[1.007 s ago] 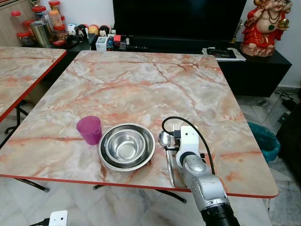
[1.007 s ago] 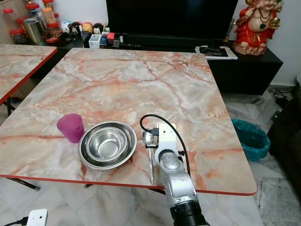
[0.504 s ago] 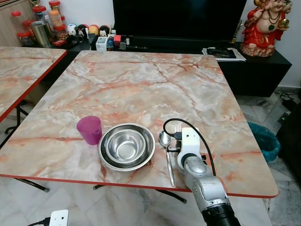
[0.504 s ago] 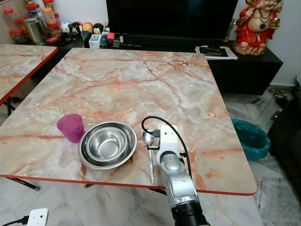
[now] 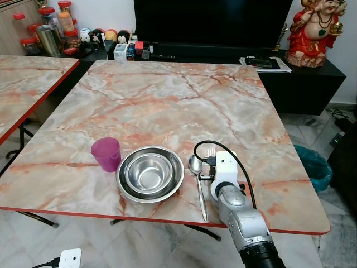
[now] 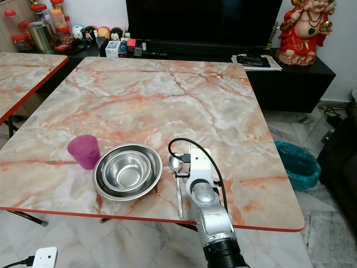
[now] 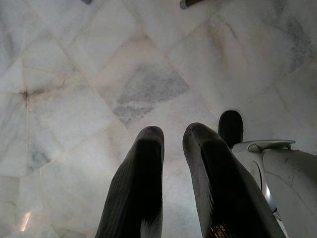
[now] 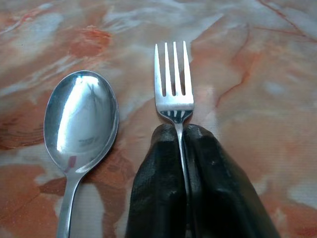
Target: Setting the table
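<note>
My right gripper (image 8: 182, 131) is shut on the neck of a silver fork (image 8: 172, 74), just behind the tines. The fork lies low over the marble table (image 5: 167, 100), parallel to a silver spoon (image 5: 197, 181) and just right of it. In the eye views the white wrist covers the fingers, and the fork's tines (image 5: 211, 151) poke out beyond it. Two nested steel bowls (image 5: 150, 173) sit left of the spoon, with a purple cup (image 5: 106, 153) further left. My left gripper (image 7: 173, 134) hangs idle over the tiled floor, with a narrow gap between its fingers.
The table's red front edge (image 5: 167, 218) runs close under the spoon handle. A second marble table (image 5: 28, 78) stands to the left. Behind are a dark TV cabinet (image 5: 301, 78) with jars and a red figurine (image 5: 315, 30). A teal bin (image 5: 313, 164) sits to the right.
My right gripper, holding the fork, has edged slightly right and toward the front edge. The spoon, bowls and cup have not moved.
</note>
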`<state>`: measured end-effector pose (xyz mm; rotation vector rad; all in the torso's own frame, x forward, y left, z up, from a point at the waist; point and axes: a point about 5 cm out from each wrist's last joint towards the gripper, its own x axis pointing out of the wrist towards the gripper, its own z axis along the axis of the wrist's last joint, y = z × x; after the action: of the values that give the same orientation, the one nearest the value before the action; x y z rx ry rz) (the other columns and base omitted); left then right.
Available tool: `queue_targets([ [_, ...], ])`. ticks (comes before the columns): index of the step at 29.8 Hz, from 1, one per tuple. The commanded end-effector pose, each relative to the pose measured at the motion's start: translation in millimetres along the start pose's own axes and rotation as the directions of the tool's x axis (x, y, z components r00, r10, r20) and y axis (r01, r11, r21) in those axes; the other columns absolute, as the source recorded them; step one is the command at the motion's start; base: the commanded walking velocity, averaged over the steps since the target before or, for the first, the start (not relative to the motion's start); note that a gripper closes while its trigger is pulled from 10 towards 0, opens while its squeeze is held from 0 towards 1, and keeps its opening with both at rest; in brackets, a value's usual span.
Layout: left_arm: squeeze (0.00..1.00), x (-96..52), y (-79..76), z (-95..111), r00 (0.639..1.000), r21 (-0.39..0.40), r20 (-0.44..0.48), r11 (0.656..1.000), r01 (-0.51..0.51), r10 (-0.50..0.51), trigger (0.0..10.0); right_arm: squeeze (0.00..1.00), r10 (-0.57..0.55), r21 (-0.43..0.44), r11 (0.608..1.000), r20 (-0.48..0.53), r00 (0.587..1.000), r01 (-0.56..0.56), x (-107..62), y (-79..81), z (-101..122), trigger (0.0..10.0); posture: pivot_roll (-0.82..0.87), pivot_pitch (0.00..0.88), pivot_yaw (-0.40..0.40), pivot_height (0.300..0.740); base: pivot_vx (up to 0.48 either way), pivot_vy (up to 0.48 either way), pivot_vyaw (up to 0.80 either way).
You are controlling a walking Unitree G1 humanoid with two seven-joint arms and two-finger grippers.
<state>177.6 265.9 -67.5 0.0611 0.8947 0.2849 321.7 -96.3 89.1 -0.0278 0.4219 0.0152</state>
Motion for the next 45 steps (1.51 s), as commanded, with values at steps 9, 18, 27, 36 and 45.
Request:
queue_targets([
  [9, 0.00, -0.2, -1.7, -1.9, 1.000, 0.009, -0.008, 1.000, -0.005, 0.005, 10.0, 1.00, -0.003, 0.010, 1.000, 0.005, 1.000, 0.003, 1.0, 0.4, 1.3, 10.0, 0.01, 0.107, -0.008, 0.740, 0.000, 0.000, 0.00],
  [18, 0.00, -0.1, -2.7, -1.6, 1.000, 0.008, -0.006, 1.000, -0.002, 0.002, 10.0, 1.00, -0.001, 0.015, 1.000, 0.016, 1.000, 0.001, 0.1, 1.5, 4.3, 10.0, 0.01, 0.106, -0.009, 0.740, 0.000, 0.000, 0.00],
  [27, 0.00, -0.2, -2.6, -2.1, 1.000, 0.007, -0.007, 1.000, -0.003, 0.003, 10.0, 1.00, 0.008, 0.023, 1.000, 0.028, 1.000, -0.008, -0.5, 2.9, 6.4, 10.0, 0.01, 0.107, -0.010, 0.740, 0.000, 0.000, 0.00],
  [36, 0.00, 0.1, -3.8, -0.7, 1.000, 0.005, -0.003, 1.000, 0.000, 0.000, 10.0, 0.00, -0.053, 0.050, 0.998, 0.132, 0.990, 0.047, -2.3, -4.3, 21.8, 10.0, 0.01, 0.105, -0.010, 0.740, 0.000, 0.000, 0.00],
  [45, 0.00, -0.3, -2.6, -1.1, 1.000, -0.011, 0.008, 1.000, -0.005, 0.005, 10.0, 0.00, -0.139, 0.093, 0.989, 0.285, 0.948, 0.117, -7.9, -22.9, 41.4, 10.0, 0.01, 0.104, -0.009, 0.740, 0.000, 0.000, 0.00],
])
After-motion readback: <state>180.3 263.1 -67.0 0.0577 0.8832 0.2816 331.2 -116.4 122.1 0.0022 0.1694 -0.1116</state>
